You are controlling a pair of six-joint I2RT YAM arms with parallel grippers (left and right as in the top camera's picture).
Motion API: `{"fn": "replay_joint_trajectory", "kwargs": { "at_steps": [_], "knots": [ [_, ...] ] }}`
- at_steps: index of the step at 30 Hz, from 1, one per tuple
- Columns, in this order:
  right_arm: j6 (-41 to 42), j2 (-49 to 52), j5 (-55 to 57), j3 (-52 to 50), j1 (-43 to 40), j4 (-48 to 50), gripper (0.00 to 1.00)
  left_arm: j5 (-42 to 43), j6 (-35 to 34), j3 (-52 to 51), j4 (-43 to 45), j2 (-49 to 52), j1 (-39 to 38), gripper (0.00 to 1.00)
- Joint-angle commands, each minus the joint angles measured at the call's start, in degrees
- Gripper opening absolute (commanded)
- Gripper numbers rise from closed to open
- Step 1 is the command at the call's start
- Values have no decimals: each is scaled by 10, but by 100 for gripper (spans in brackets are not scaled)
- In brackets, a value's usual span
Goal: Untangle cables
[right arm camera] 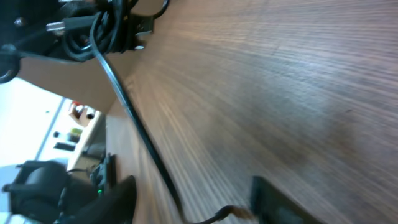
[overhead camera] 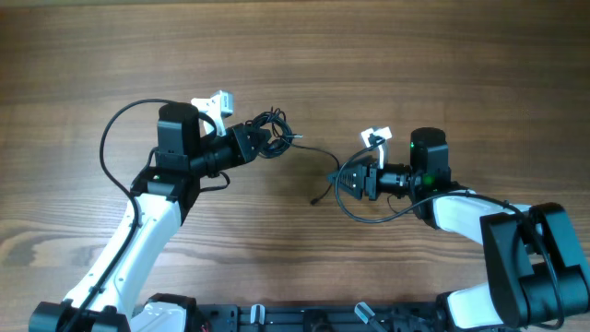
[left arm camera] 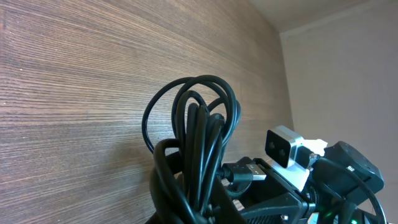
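Most cables (overhead camera: 270, 138) sat knotted at 11 o'clock, clamped by left gripper (overhead camera: 262, 141). One strand (overhead camera: 318, 150) lay pulled out btw parted jaws of right gripper (overhead camera: 345, 181).

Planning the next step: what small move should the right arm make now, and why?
Probably close the right gripper on the loose strand lying between its open jaws. The left gripper clamps the cable bundle, so a hold on that strand would let the arms draw it out.
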Motion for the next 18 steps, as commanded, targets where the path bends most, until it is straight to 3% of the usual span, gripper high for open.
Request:
{"fn": "replay_joint_trajectory", "kwargs": {
  "at_steps": [1,2,12,18],
  "knots": [
    [-12,7,-39,0,0,-10,40,16,0,7,3,-1,3,7],
    [-11,7,-39,0,0,-16,33,16,0,7,3,-1,3,7],
    [8,7,-38,0,0,-36,6,16,0,7,2,-1,2,7],
    [71,7,-28,0,0,0,4,16,-7,7,2,-1,2,8]
  ]
}}
